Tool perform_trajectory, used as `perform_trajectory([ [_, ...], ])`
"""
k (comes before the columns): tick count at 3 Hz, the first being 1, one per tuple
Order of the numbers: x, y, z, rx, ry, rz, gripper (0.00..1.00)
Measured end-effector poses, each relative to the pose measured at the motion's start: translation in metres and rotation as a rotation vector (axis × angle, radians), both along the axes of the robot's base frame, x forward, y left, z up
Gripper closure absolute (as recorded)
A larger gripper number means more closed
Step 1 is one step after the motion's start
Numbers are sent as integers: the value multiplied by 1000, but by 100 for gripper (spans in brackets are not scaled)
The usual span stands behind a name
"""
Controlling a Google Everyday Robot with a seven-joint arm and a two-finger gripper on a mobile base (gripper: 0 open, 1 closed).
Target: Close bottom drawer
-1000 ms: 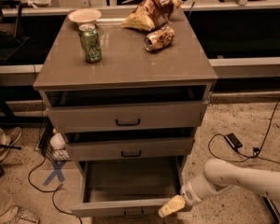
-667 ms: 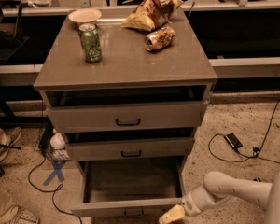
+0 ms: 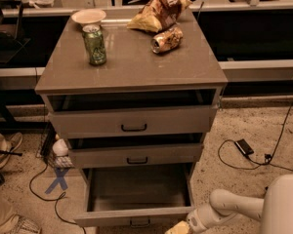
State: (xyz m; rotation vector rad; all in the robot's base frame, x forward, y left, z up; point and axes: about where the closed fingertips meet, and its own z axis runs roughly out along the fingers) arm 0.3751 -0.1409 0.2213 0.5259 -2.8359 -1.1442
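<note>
The bottom drawer (image 3: 136, 214) is the lowest of three grey-taupe drawers. It stands pulled far out, its plain grey box empty, its small dark handle (image 3: 139, 223) at the frame's bottom edge. My gripper (image 3: 178, 228) sits at the bottom edge of the view, just right of that handle and in front of the drawer's front panel. My white arm (image 3: 234, 209) reaches in from the lower right.
The middle drawer (image 3: 136, 155) and top drawer (image 3: 132, 121) are slightly open. On the cabinet top are a green can (image 3: 94, 45), a bowl (image 3: 88, 16), a chip bag (image 3: 158, 11) and a tipped can (image 3: 166, 39). Cables and a blue tape cross (image 3: 57, 180) lie on the floor.
My gripper has moved down and left, closer to the bottom drawer's front. The drawer stays pulled out.
</note>
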Motion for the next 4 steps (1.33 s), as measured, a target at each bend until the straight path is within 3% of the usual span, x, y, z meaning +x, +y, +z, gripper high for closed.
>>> perform_trajectory([
  [1,13,3,-29,-8,-12,-32,41],
  [3,69,17,-52,-12,-123,-69,88],
  [4,69,17,-52,-12,-123,-69,100],
])
